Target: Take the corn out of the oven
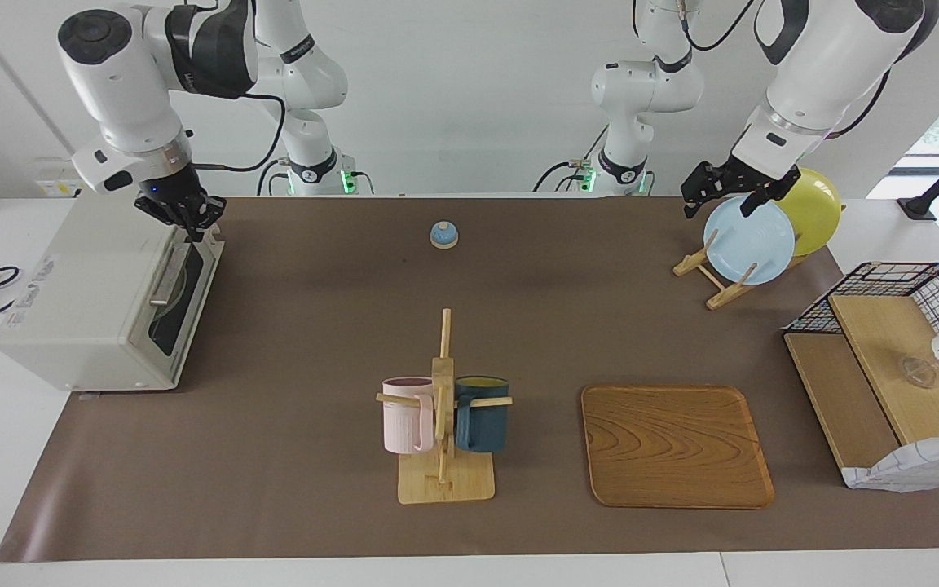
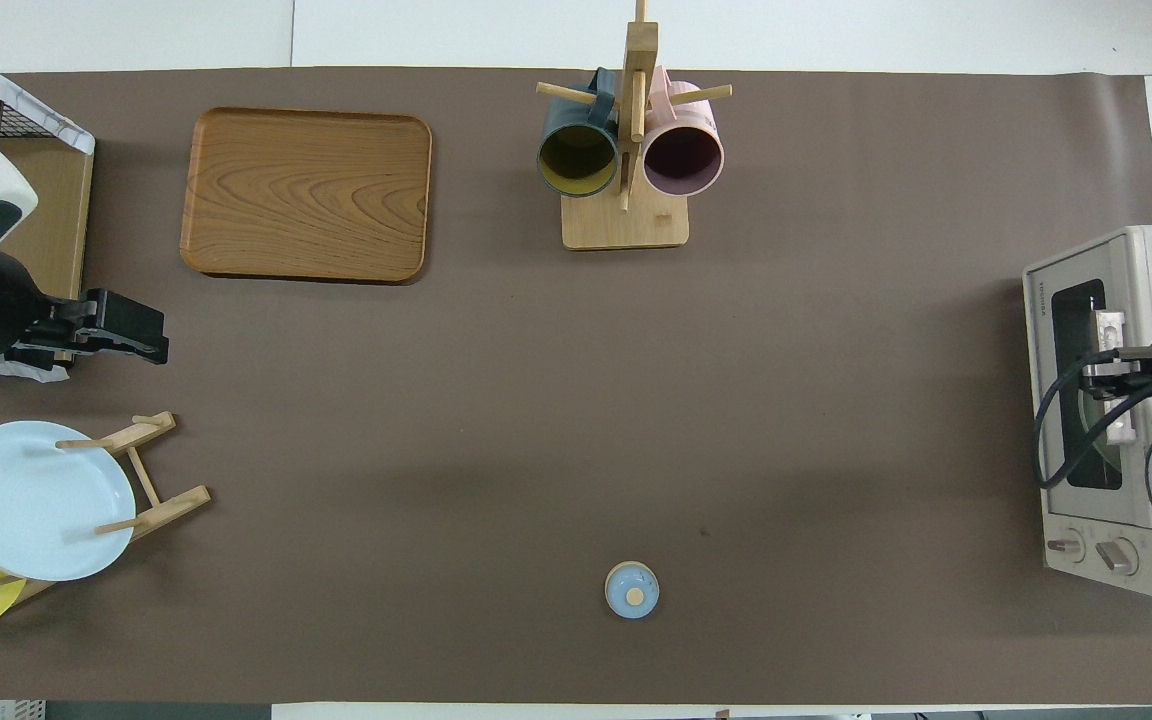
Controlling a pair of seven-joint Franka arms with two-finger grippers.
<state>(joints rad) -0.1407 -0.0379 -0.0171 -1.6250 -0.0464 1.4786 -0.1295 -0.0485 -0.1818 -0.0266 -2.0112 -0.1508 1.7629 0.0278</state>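
The off-white oven (image 1: pixel 70 310) stands at the right arm's end of the table, and in the overhead view (image 2: pixel 1151 260) its dark glass door faces the table's middle. The door is closed against the body. Its metal bar handle (image 1: pixel 168 277) runs along the door's top edge. My right gripper (image 1: pixel 190 224) is at the middle of the handle, and in the overhead view (image 2: pixel 1101 366) it lies over the handle (image 2: pixel 1116 420). The corn is hidden. My left gripper (image 1: pixel 718 205) hangs open and empty beside the plate rack (image 2: pixel 164 338).
A small blue bell (image 1: pixel 443 235) sits mid-table near the robots. A wooden mug rack (image 1: pixel 443 408) holds a pink and a dark blue mug. A wooden tray (image 1: pixel 673 444) lies beside it. A rack holds a blue plate (image 1: pixel 748 240) and a yellow plate (image 1: pixel 816 208). A wire shelf (image 1: pixel 885 359) stands at the left arm's end.
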